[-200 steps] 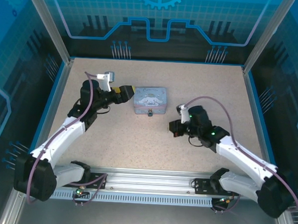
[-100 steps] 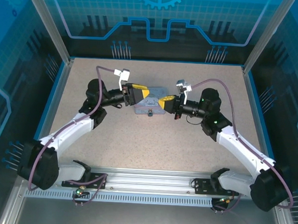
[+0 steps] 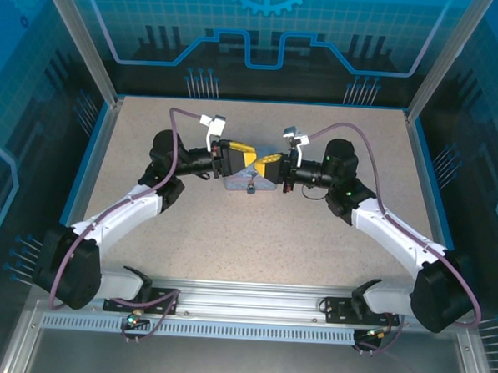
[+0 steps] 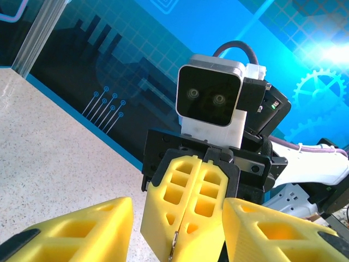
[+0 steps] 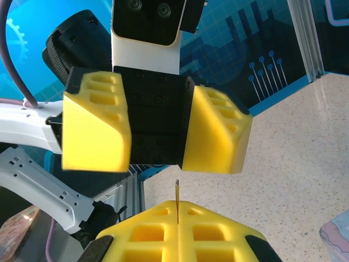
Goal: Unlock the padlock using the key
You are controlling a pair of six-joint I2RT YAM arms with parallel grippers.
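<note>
Right wrist view has the right gripper (image 5: 178, 213) pressed together on the key (image 5: 177, 191), whose thin dark blade stands straight out past the yellow fingertips, on the seam between them. Facing it, just ahead of the key's tip, hangs the left gripper (image 5: 155, 134), its two pads spread about halfway. Seen from above, both arms reach forward and bend inward at the elbow, so the two grippers stand nose to nose, level and very close, above the pale blue tin (image 3: 235, 182). The padlock (image 3: 251, 187) lies below both grippers, at the tin's near edge and apart from either; its shackle is too small to read.

The key is, I judge, light, stiff and slippery. It is a sliver of metal that would twist or slide in the pads if pushed off-axis, so the grip belongs on its flat head with the blade free. The padlock is likely light too, and would skate or turn under the key unless the spread left gripper takes it across the body, with the keyhole turned toward the right gripper
</note>
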